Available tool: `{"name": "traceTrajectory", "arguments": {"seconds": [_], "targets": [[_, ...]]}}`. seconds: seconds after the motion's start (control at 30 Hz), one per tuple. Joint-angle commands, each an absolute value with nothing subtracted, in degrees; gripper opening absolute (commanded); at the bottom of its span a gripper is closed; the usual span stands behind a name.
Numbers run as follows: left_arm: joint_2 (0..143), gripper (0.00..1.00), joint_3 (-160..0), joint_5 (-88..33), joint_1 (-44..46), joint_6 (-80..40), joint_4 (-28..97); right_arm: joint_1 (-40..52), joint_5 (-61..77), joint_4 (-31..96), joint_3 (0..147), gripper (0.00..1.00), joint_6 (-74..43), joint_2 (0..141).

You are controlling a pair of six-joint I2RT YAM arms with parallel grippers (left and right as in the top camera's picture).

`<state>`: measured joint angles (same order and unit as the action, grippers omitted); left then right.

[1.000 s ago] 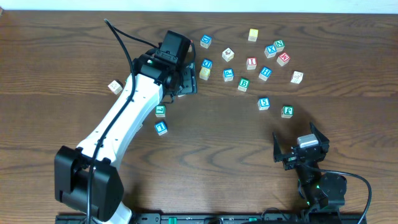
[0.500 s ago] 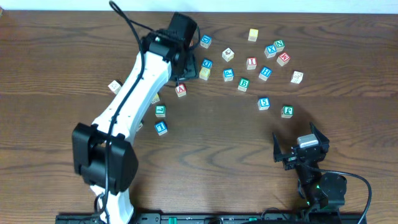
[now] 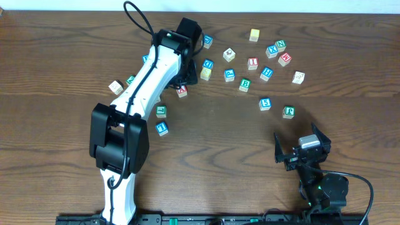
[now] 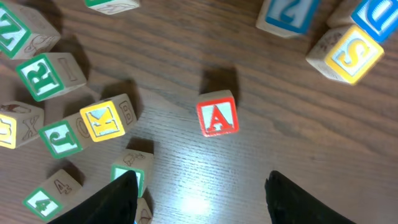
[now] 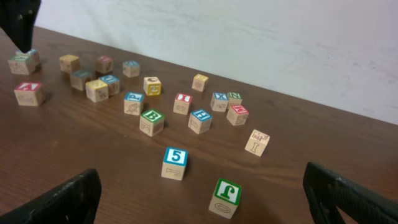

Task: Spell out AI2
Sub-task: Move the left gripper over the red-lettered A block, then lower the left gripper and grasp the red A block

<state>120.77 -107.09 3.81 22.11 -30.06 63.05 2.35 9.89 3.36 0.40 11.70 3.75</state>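
Left gripper (image 4: 199, 196) hovers over the red "A" cube (image 4: 217, 112) — jaws apart, seemingly empty. Right gripper (image 3: 302, 147) sits well right of it — jaws wide.

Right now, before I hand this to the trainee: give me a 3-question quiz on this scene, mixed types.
1. True or false: the red A cube is clamped in the left gripper.
2. The frame of the 5 cube is: A red, B blue, C green.
3. In one word, how do the jaws of the right gripper stand?
Key: 1 false, it lies on the table ahead of the open jaws; 2 B; 3 open.
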Motion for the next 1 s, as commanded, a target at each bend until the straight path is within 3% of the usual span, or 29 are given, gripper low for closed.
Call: {"name": "traceTrajectory", "arguments": {"seconds": [0.0,0.97], "targets": [[121.4,0.59,-106.9,5.8,20.9,-33.5,63.4,2.7,10.7,3.6,0.4,0.99,12.3,3.8],[128.7,0.58,-106.3,5.0,22.2,-37.9,57.5,2.7,10.7,3.6,0.4,0.99,12.3,3.8]]}}
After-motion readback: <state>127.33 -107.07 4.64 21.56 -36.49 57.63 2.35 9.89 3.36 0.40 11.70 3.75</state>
